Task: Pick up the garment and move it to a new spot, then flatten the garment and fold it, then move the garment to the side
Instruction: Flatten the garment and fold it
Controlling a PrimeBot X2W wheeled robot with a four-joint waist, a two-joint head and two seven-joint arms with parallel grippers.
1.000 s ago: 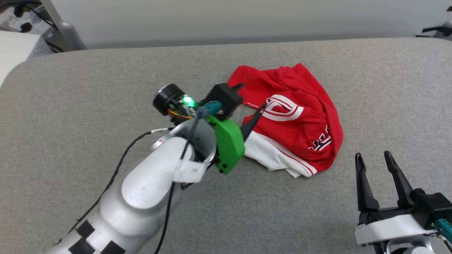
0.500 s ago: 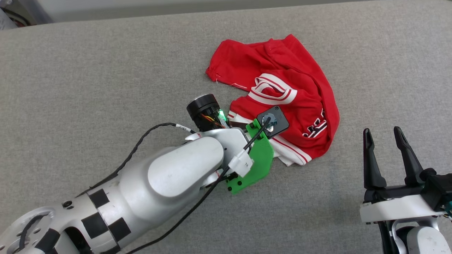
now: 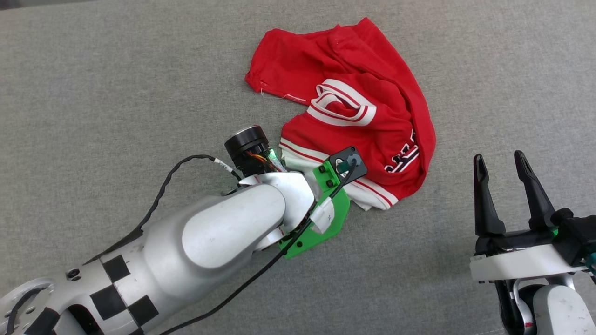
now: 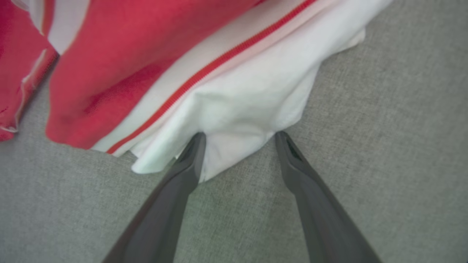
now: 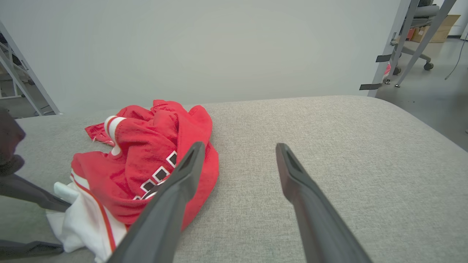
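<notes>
Hovering right at the cloth, the left gripper (image 4: 240, 136) has its jaws spread wide. In the left wrist view the two tips sit on either side of a bunched fold of white sleeve (image 4: 248, 95), with nothing pinched yet.

The garment (image 3: 298, 70) lies in a crumpled heap on the grey surface (image 3: 116, 93), upper centre of the head view. The red body is on top, the striped collar is twisted at the middle, and the white sleeve spills out at the heap's lower edge, partly under the left wrist.

Lower right of that view, the right gripper (image 3: 498, 156) is spread too, empty and apart from the heap.

How will it handle? By the look of it it's light, soft and fully limp, and not fragile. Once lifted it should sag and trail rather than keep any shape. Layers will probably slide over one another, and a single thin layer could slip out of narrow fingers.

The best bite looks like that thick sleeve fold between the left tips, where several layers give the jaws something to hold. One pinch there should do for the move. For flattening, two spread holds at the shoulders or hem corners would serve better, and those corners are mostly buried in the heap.
</notes>
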